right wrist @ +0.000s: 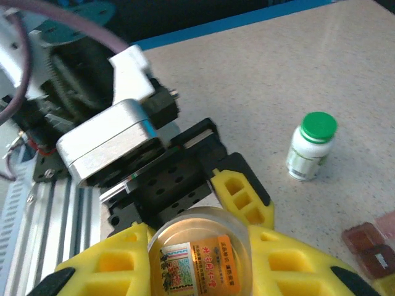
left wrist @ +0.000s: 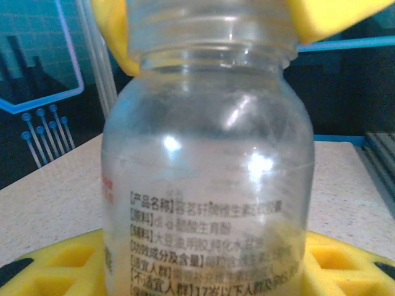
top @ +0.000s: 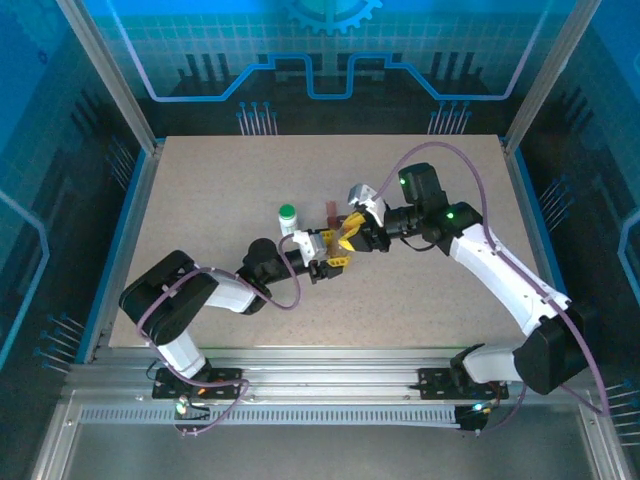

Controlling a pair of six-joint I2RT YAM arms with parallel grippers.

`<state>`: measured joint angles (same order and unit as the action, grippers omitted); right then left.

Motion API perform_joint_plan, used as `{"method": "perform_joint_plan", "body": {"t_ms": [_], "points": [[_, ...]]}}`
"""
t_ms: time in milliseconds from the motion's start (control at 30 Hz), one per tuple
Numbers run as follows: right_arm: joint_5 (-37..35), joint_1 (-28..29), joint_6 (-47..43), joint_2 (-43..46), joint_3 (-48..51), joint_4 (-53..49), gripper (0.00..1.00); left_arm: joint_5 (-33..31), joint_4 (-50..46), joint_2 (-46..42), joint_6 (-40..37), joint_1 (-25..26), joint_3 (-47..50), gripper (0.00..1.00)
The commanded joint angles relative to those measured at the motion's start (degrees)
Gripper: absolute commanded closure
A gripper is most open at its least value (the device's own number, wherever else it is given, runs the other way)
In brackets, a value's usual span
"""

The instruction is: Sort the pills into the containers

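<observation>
Looking down from above, the left gripper (top: 328, 262) and the right gripper (top: 352, 237) meet nose to nose at the middle of the bench (top: 200, 180). A green-capped white bottle (top: 288, 218) stands just beyond them, and the dark red box (top: 331, 213) sits beside it, apart from both arms.

From the left wrist, a clear bottle (left wrist: 210, 185) stands upright between that arm's yellow fingers (left wrist: 49, 268), whose jaws are clenched on its lower body. The other arm's yellow fingers flank the neck at the top. No pills can be made out through the glass.

From the right wrist, its jaws grip the clear bottle's round top. Whether a cap sits there is unclear. The dark red box lies off to the right, untouched.

The step in hand looks like opening or passing the bottle — sorting proper has not begun. Next, one arm likely needs sole hold, then a controlled tilt over a box.
</observation>
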<state>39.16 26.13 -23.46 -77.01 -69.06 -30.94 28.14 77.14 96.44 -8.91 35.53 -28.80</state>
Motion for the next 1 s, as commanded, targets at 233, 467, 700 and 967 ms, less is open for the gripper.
{"method": "perform_joint_plan", "body": {"t_ms": [233, 467, 700, 967], "points": [[1.2, -0.9, -9.7, -3.5, -8.7, -10.5, 0.39, 11.2, 3.2, -1.7, 2.3, -1.2, -0.1, 1.0], [0.0, -1.2, -6.3, -2.6, -12.9, -13.9, 0.18, 8.0, 3.2, 0.1, 2.9, -1.2, -0.6, 1.0], [-14.7, 0.4, 22.2, 4.8, -6.1, 4.9, 0.15, -2.1, 3.2, 0.9, 2.1, -1.2, -1.3, 1.0], [-37.8, 6.8, 48.7, 3.5, -4.1, 7.5, 0.25, -18.6, 3.2, 2.4, 0.6, -0.4, -1.6, 1.0]]}}
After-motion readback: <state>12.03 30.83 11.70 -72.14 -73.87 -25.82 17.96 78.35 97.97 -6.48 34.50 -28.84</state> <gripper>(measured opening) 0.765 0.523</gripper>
